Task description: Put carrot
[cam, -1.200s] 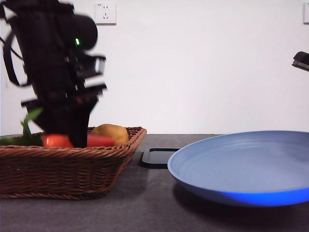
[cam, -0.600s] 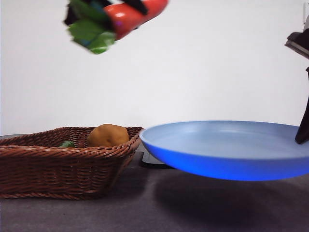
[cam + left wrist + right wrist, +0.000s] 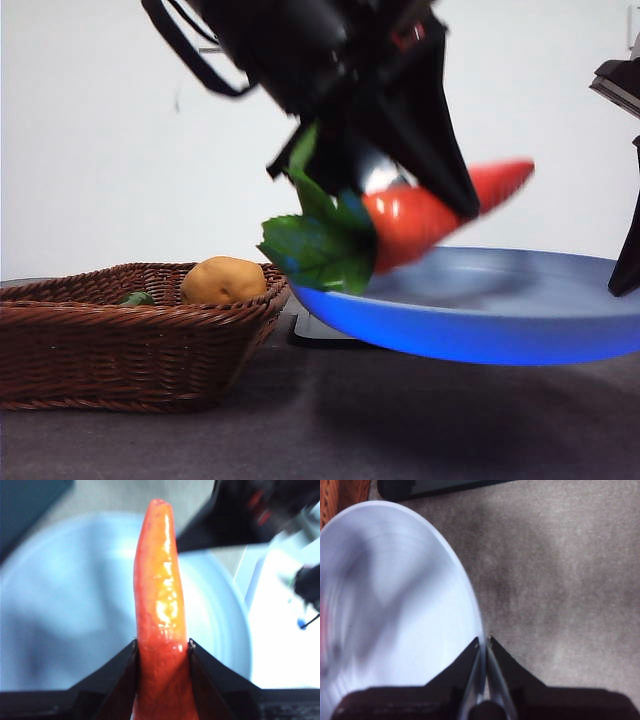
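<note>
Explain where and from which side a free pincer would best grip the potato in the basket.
Grip the potato across its rounded middle, coming down from above. It sits low in the basket, whose woven wall blocks a sideways approach, while its top rises clear of the rim. Both pincers are busy: the left holds the carrot, the right the plate.

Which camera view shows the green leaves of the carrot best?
The front view: the leaves hang at the thick end of the carrot, held by the left gripper over the blue plate. The left wrist view shows only its orange body; the right wrist view shows no leaves.
</note>
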